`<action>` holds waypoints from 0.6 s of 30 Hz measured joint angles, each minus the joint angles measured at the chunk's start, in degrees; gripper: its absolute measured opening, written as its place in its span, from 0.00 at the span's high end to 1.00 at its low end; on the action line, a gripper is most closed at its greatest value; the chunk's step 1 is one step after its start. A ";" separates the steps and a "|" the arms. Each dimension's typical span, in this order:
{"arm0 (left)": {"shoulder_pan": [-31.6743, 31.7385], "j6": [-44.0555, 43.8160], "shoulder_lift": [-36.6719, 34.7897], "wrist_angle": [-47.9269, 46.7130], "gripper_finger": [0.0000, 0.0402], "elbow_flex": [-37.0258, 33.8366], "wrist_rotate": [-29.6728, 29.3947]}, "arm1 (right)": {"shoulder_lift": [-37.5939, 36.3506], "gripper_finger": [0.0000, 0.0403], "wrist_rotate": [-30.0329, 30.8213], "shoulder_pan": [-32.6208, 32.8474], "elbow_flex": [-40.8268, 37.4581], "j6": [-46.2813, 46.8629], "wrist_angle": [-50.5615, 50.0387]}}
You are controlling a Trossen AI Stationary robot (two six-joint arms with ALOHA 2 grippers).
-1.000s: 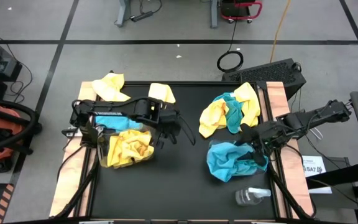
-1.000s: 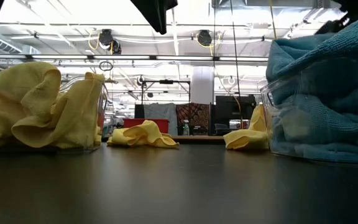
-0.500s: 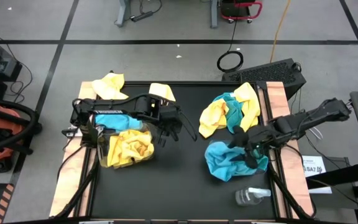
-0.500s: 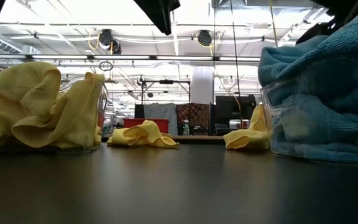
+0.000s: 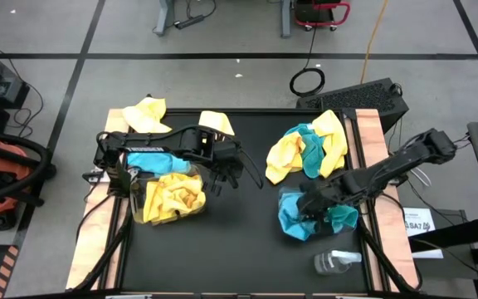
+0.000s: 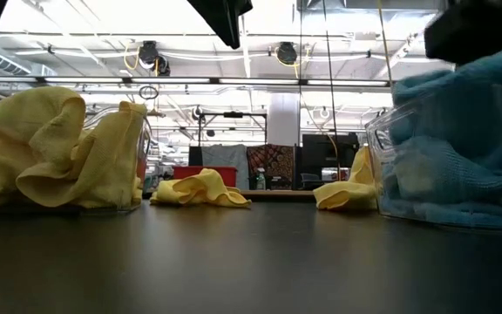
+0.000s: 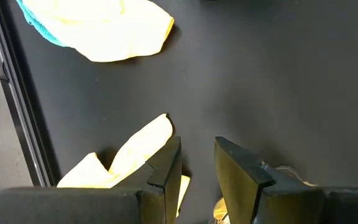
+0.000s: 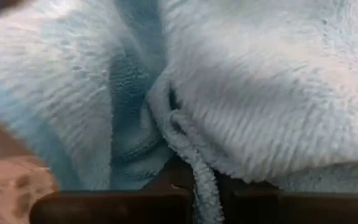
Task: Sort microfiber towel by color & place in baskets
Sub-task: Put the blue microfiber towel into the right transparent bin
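Note:
A clear basket [image 5: 137, 199] at the left holds yellow towels [image 5: 173, 195]. A turquoise towel [image 5: 148, 161] lies beside it under my left arm. My left gripper [image 5: 229, 170] hovers part open and empty over bare table to the right of that basket. The right clear basket [image 6: 390, 174] is heaped with turquoise towels [image 5: 330, 220]. My right gripper [image 5: 305, 205] is down in that heap, shut on a turquoise towel [image 8: 247, 93] that fills its wrist view. A mixed heap of yellow and turquoise towels [image 5: 309, 145] lies at the far right. My right gripper has a hem of the turquoise towel [image 8: 194, 165] running between its two fingers. It comes slanting down from the table's right side. The towel lies bunched on the heap in the right basket, slack. One layer or several, I cannot tell.
Two loose yellow towels [image 5: 143, 115] [image 5: 216, 123] lie along the far edge at the left. A small clear bottle [image 5: 334, 262] lies near the front right. Bare black table lies in the middle between the baskets.
My right gripper has gone toward the table's left edge across the turquoise heap and down into it. The heap's left part bulged up, then sank lower in the basket.

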 joint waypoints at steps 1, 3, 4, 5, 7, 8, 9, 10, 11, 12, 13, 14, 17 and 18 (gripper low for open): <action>0.00 0.02 0.00 0.00 0.74 0.00 0.00 | 1.19 0.97 0.16 0.02 0.01 0.36 -0.28; 0.00 0.02 0.00 0.00 0.74 0.00 0.00 | 3.64 0.95 0.21 0.02 0.11 1.12 -0.48; 0.00 0.00 0.00 0.00 0.74 0.00 0.00 | 4.92 0.95 0.23 0.02 0.12 1.31 -0.66; 0.00 0.00 0.00 0.02 0.74 0.00 0.00 | 6.18 0.94 0.22 0.02 0.21 1.34 -0.53; 0.00 -0.22 0.00 0.02 0.74 0.00 0.00 | 8.71 0.95 0.46 0.02 0.35 1.34 -0.47; 0.00 -0.45 0.00 0.02 0.74 0.00 0.00 | 9.76 0.96 0.45 0.02 0.42 1.45 -0.44; 0.00 -0.93 0.00 0.00 0.74 0.00 0.00 | 10.62 0.96 0.48 0.02 0.48 1.48 -0.30; 0.00 -1.21 0.00 -0.02 0.74 0.00 0.00 | 11.31 0.96 0.77 0.02 0.54 1.59 -0.13; 0.00 -1.39 0.00 -0.04 0.74 -0.01 0.00 | 11.69 0.97 0.89 0.02 0.57 1.75 0.00; 0.00 -1.44 0.00 -0.13 0.74 0.00 0.00 | 11.77 0.97 0.83 0.02 0.55 1.99 0.03; -0.09 -1.44 0.00 -0.30 0.74 0.00 0.00 | 11.73 0.96 0.46 0.02 0.48 2.56 0.05; -0.12 -1.47 0.00 -0.48 0.74 0.00 0.00 | 11.35 0.96 0.13 0.00 0.37 3.14 -0.05; -0.11 -1.47 0.00 -0.54 0.74 0.00 0.00 | 8.63 0.94 -0.55 -0.01 0.08 5.03 -1.04; -0.11 -1.46 0.00 -0.52 0.74 0.00 0.00 | 7.42 0.93 -0.69 0.02 -0.08 5.49 -1.40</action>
